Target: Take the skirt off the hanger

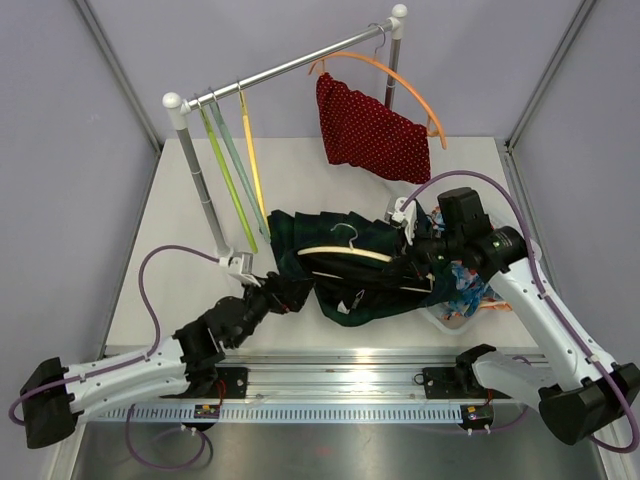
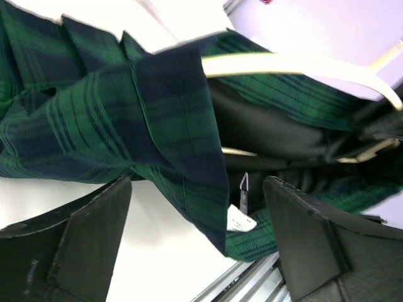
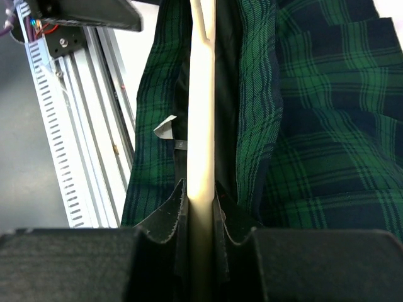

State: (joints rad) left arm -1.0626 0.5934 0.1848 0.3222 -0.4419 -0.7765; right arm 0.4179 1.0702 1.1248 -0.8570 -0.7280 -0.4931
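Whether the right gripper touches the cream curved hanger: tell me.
Touching. The right wrist view shows the right gripper shut on the cream curved hanger, pressing its bar from both sides.

- The white table (image 1: 170, 310) carries a metal rack (image 1: 200, 185), standing towards its far side.
- A green plaid skirt (image 1: 340, 225), with a cream hanger (image 1: 345, 253) inside it, lies crumpled in front of the rack.
- A pale tub (image 1: 440, 318) of colourful cloth sits in front of the rack's right post.

The skirt (image 1: 350, 300) lies mid-counter (image 1: 180, 300) on its hanger (image 1: 345, 256), before the rack (image 1: 290, 68). The left gripper (image 1: 282, 292) is at its left end. The right gripper (image 3: 200, 198) is at its right, jaws around the hanger. A cloth (image 1: 365, 130) hangs behind; a heap (image 1: 465, 290) lies right.
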